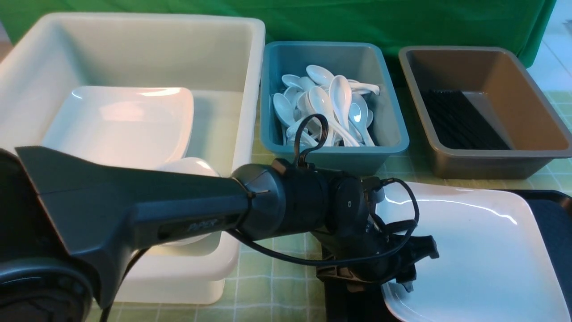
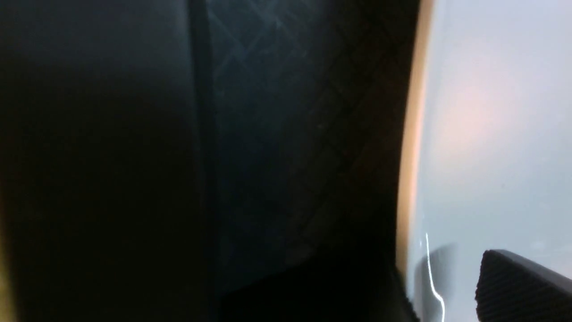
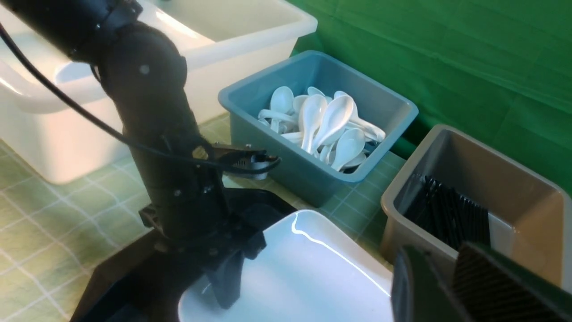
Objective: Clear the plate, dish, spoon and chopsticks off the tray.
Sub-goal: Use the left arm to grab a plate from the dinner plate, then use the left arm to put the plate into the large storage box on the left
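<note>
Plate [image 1: 473, 250] lies on the tray [image 1: 545, 223], close to its left end; the left gripper [image 1: 420, 268] is over that end too, its jaws part open at the plate's rim, with no grip on it that shows; the right gripper [image 3: 451, 277] is partly in its own wrist view, and whether it is open or closed I cannot tell. Taking the plate off seems to be the step in hand; the next move calls for settling the fingers around the rim, closing, and lifting level toward the white bin [image 1: 250, 89], left of the tray. The plate is glossy and squarish, round-cornered, likely slippery; the tray is dark, with a diamond-patterned surface; smooth white spoons [image 1: 339, 100] fill a blue bin [image 1: 335, 154] beyond it; thin black chopsticks [image 1: 464, 120] lie in a brown bin [image 1: 496, 154], also beyond the tray.
</note>
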